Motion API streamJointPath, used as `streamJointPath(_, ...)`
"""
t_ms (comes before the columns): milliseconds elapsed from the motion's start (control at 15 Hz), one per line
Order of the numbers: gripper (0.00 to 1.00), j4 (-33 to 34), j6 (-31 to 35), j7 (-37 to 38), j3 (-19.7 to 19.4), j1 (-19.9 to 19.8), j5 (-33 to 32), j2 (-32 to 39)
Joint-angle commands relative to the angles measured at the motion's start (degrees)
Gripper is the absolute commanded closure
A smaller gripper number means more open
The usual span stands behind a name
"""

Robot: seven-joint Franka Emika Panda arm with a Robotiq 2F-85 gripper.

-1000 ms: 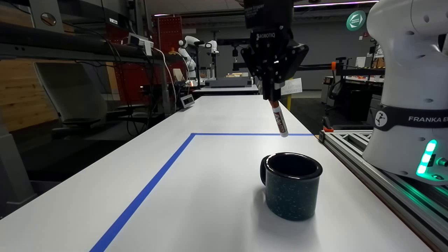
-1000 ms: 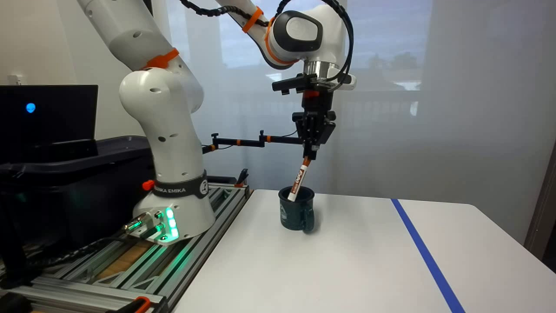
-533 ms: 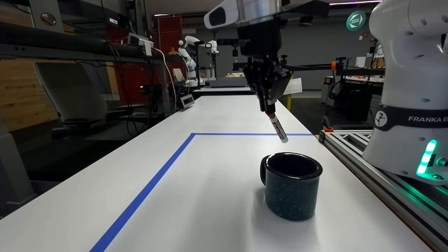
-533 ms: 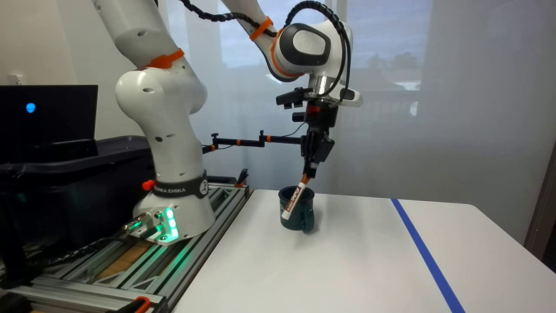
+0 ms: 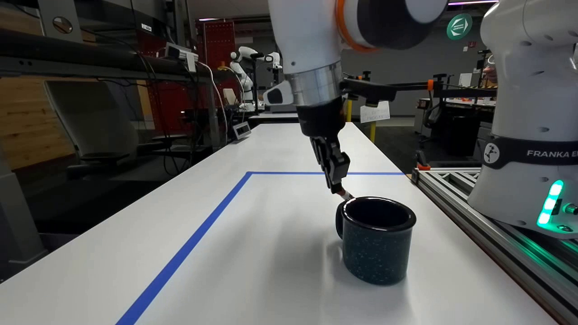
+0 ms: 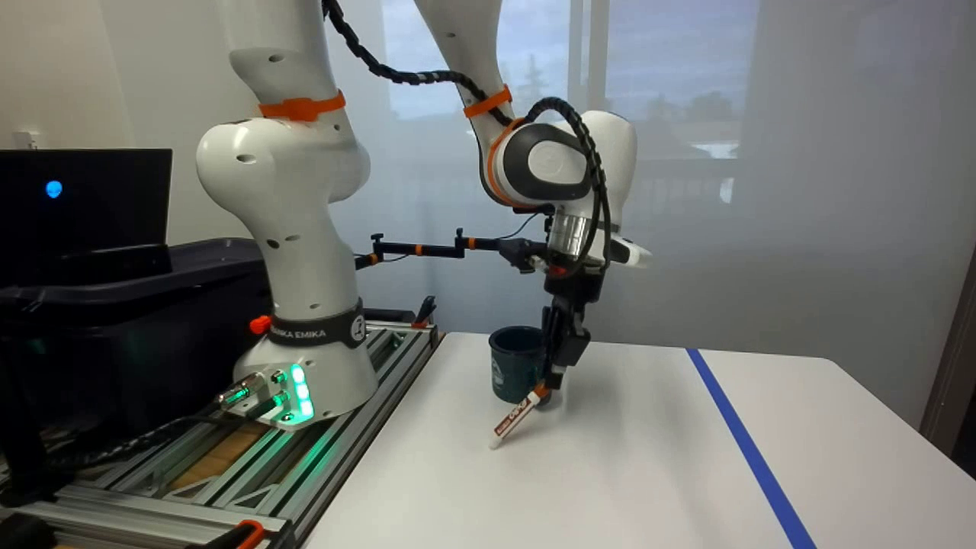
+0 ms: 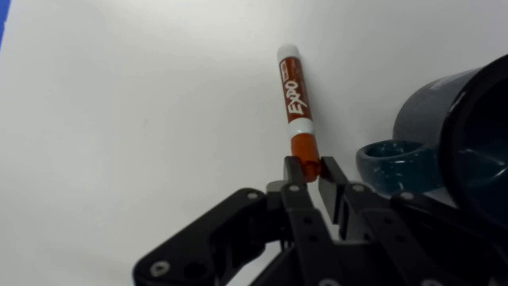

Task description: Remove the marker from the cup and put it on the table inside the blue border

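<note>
The marker, white with a brown-red label and an orange cap, shows in the wrist view (image 7: 297, 93) and in an exterior view (image 6: 517, 418). It is outside the cup and slants down, its white end at or just above the table. My gripper (image 7: 310, 167) is shut on the marker's capped end, close beside the cup handle. The dark green speckled cup (image 5: 378, 253) stands upright and also shows in an exterior view (image 6: 512, 370). In an exterior view the cup hides most of the marker (image 5: 346, 195). The blue border (image 5: 194, 237) is tape on the white table (image 5: 266, 266).
The cup, with its handle (image 7: 401, 165) toward the gripper, is the nearest obstacle. The metal rail and robot base (image 6: 313, 381) line one table edge. The blue tape (image 6: 747, 446) runs along the far side in that exterior view.
My gripper has moved down and tilted with the marker in it, from above the cup's height to beside the cup near the table. The cup has not moved.
</note>
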Motion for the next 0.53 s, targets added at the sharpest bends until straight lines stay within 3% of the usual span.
streamJointPath(0,0.96,0.0,9.7,4.1,-2.5,-0.9,-5.2,7.3)
streamJointPath(267,0.96,0.1,18.0,14.4,-6.6,0.2,-18.3,10.1)
streamJointPath(467,0.91,0.4,19.5,24.0,-9.1,1.1,-29.7,9.1)
